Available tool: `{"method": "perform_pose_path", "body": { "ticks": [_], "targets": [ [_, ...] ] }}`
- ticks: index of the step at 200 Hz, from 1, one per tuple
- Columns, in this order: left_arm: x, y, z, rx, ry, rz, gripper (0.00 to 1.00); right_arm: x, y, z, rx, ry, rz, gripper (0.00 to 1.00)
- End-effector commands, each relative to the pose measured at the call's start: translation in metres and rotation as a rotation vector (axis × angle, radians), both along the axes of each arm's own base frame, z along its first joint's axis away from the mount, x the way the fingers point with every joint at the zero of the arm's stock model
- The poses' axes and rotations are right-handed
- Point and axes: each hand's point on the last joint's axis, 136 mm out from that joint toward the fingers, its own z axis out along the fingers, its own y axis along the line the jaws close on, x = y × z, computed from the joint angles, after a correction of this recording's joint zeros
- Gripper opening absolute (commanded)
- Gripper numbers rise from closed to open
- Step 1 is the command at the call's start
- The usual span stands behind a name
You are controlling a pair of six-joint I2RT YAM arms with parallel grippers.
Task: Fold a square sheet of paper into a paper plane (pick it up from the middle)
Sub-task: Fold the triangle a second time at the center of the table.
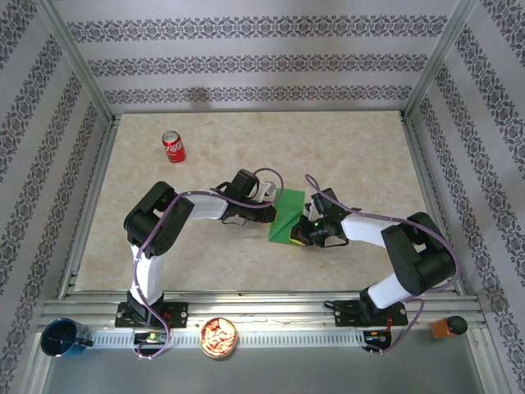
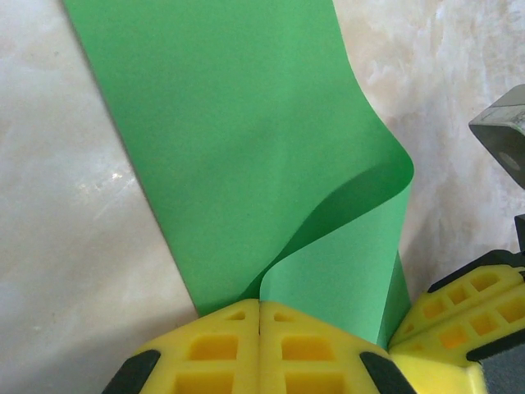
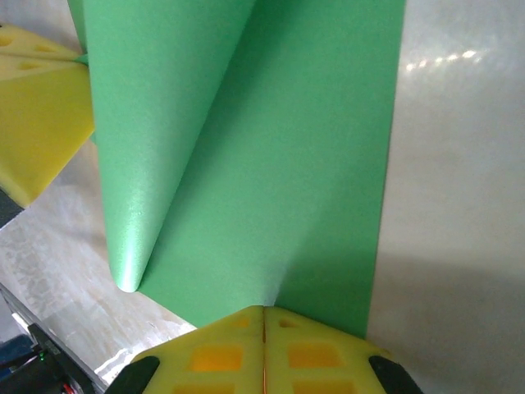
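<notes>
At the near rail, the top view shows a blue metal cup (image 1: 61,338), a round tin with orange pieces inside (image 1: 219,336) and a small orange-brown box (image 1: 443,327). A little farther, on the beige marbled table top (image 1: 353,148), both arms bend inward and meet at the thin bright green sheet of paper (image 1: 287,215). It lies on the middle of the table, between the left gripper (image 1: 273,212) and the right gripper (image 1: 303,234), which are close to each other.

In the left wrist view the left gripper (image 2: 259,308) has its yellow foam fingers (image 2: 213,345) pressed together without a gap. They pinch the near edge of the sheet (image 2: 246,139), which curls up and over in a soft loop. In the right wrist view the right gripper (image 3: 264,316) is slightly open, at the edge of the sheet (image 3: 312,164); a rolled flap rises at the left.

Far behind, toward the left back corner, a red soda can (image 1: 173,146) stands upright, well apart from the sheet.
</notes>
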Motion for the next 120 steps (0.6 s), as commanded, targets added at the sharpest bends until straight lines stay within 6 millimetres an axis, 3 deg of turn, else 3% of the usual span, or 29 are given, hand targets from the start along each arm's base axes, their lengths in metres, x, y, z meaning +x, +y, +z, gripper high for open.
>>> {"method": "perform_pose_path", "body": {
  "ticks": [1,24,58,120],
  "targets": [
    [0.001,0.004,-0.012,0.017,0.021,-0.012,0.04,0.009,0.003,0.020,0.046,-0.045,-0.009,0.11],
    [0.000,0.004,-0.012,0.018,0.026,-0.014,0.04,0.020,-0.001,0.036,0.062,-0.092,-0.052,0.13],
    [0.001,0.003,-0.013,0.019,0.029,-0.016,0.04,0.036,-0.001,0.058,0.119,-0.148,-0.099,0.09],
    [0.001,0.003,-0.014,0.022,0.034,-0.021,0.04,0.060,0.022,0.056,0.175,-0.128,-0.138,0.03]
  ]
}}
